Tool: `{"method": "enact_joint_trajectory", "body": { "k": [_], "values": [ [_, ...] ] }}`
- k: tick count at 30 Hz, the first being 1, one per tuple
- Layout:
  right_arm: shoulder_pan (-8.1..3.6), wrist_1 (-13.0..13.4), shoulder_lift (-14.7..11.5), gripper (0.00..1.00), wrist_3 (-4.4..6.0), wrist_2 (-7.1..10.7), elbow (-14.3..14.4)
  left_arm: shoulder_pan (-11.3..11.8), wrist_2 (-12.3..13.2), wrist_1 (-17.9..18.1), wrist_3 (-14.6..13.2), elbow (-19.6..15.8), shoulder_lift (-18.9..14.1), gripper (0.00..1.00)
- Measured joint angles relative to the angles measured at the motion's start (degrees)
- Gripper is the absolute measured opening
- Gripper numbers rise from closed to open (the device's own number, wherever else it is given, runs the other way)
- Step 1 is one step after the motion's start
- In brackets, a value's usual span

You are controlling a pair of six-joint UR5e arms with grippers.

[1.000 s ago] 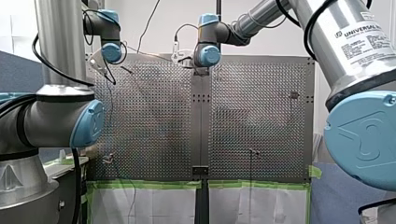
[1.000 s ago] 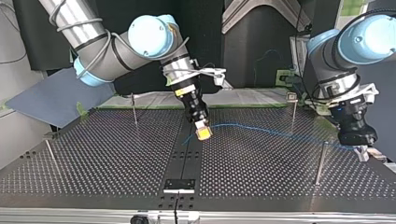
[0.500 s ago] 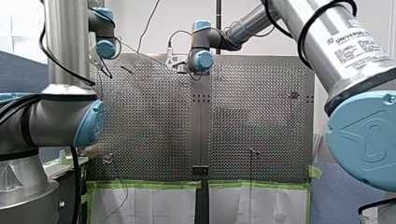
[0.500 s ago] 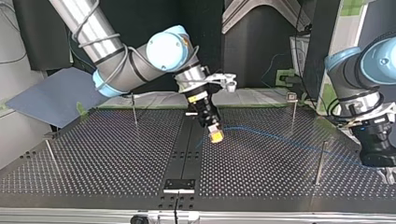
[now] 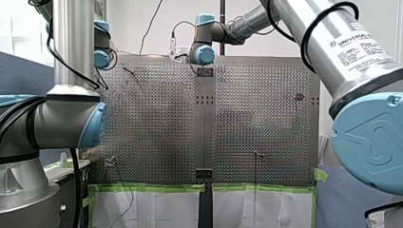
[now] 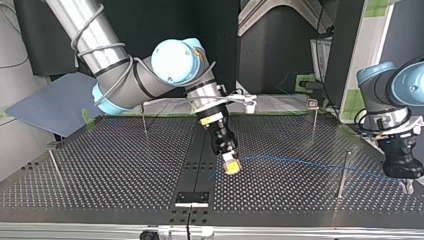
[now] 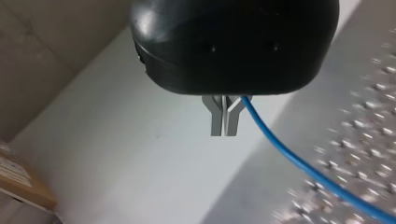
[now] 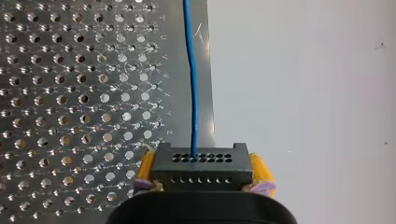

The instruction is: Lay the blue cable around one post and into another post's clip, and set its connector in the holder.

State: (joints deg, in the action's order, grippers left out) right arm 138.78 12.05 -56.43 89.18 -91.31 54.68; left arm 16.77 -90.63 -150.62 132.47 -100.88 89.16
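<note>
Presently the right gripper (image 8: 201,169) clamps the black connector (image 8: 201,158) between its yellow pads (image 8: 259,170). The blue cable (image 8: 191,84) leaves the connector straight ahead of the gripper, over the edge of the perforated table (image 8: 70,93). The left gripper (image 7: 224,127) has its metal fingers (image 7: 216,122) pinched together on that cable, which trails off beside them. Seen from the top view, the cable spans between both grippers, passing near a thin post (image 6: 343,175) close to the left gripper.
</note>
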Motion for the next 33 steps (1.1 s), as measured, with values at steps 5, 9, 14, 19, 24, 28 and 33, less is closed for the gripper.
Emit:
{"method": "enact_joint_trajectory", "body": {
  "k": [5,9,14,19,24,28,33],
  "values": [
    [0.19,-1.10,2.13,0.00,-0.17,-0.26,-2.50,-0.02,1.03,0.06,-0.91,0.00,2.30,0.07],
    [0.17,-1.41,3.57,0.00,-0.29,-0.28,-4.47,0.09,1.44,0.09,-1.02,0.00,3.54,0.07],
    [-0.09,-1.32,4.69,0.00,-0.33,-0.34,-6.51,0.15,1.65,0.13,-1.17,0.00,3.91,0.07],
    [-0.25,-0.76,5.29,0.00,-0.38,-0.35,-7.18,-0.07,1.90,0.21,-1.31,0.00,3.93,0.07],
    [-0.29,-0.69,6.45,0.00,-0.45,-0.32,-8.13,-0.40,2.31,0.45,-1.35,0.00,4.42,0.07],
    [-0.37,-0.81,7.39,0.00,-0.48,-0.34,-8.69,-0.72,2.80,0.43,-1.69,0.00,5.90,0.07],
    [-0.64,-0.97,8.38,0.00,-0.48,-0.41,-9.03,-1.00,2.94,0.32,-2.27,0.00,6.93,0.07]
  ]
}}
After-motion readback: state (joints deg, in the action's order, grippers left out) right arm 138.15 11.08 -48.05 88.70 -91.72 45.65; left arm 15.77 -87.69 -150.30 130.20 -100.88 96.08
